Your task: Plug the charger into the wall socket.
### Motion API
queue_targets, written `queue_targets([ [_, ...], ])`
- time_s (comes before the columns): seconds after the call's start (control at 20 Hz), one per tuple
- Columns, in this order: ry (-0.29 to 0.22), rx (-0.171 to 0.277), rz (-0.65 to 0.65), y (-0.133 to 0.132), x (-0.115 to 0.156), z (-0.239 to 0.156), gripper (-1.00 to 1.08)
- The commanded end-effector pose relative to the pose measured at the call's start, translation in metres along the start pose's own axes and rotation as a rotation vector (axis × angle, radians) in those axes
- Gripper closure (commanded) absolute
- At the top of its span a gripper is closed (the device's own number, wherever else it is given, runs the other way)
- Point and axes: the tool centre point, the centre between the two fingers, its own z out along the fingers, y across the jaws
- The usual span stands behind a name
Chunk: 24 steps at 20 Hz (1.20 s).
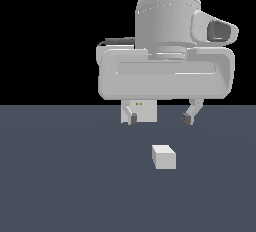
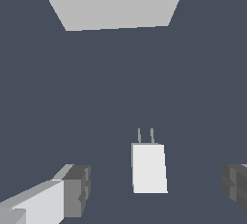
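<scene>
Item: gripper (image 1: 160,118), Panda arm. Fingers spread wide and released, grasping nothing. Hangs above the floor, over and slightly behind the charger; in the wrist view the charger sits between the two fingertips (image 2: 77,189), touching neither.

Item: charger (image 1: 164,156). Small pale block, resting on the dark floor (image 1: 60,176), near the middle of the exterior view. The wrist view shows two thin prongs (image 2: 145,135) projecting from one end face, directed toward the wall socket.

Item: wall socket (image 1: 142,110). Upright pale square plate with two small orange dots, standing at the far side of the floor, partly hidden behind the gripper body. Well apart from the charger.

Step in hand (judged): approach for the pick-up; nothing is grasped yet and insertion has not begun.

Next move calls for (judged): a straight descent until the fingertips flank the block's side faces, then closing squarely on it, leaving the pronged end free. The prongs already face the plate, so little reorientation appears necessary.
</scene>
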Motion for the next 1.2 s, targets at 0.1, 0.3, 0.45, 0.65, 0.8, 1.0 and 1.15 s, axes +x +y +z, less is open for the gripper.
queue_targets([
  [0.1, 0.015, 0.001, 0.0, 0.003, -0.005, 0.007, -0.92],
  [0.3, 0.019, 0.002, 0.0, 0.004, -0.007, 0.01, -0.92],
  [0.45, 0.018, 0.002, 0.001, 0.004, -0.007, 0.01, -0.92],
  [0.65, 0.018, 0.002, 0.001, 0.004, -0.009, 0.016, -0.92],
  [0.8, 0.018, 0.002, 0.001, 0.004, -0.012, 0.026, -0.92],
  [1.0, 0.019, 0.002, 0.001, 0.004, -0.016, 0.044, -0.92],
  [1.15, 0.019, 0.003, 0.0, 0.004, -0.019, 0.053, -0.92],
])
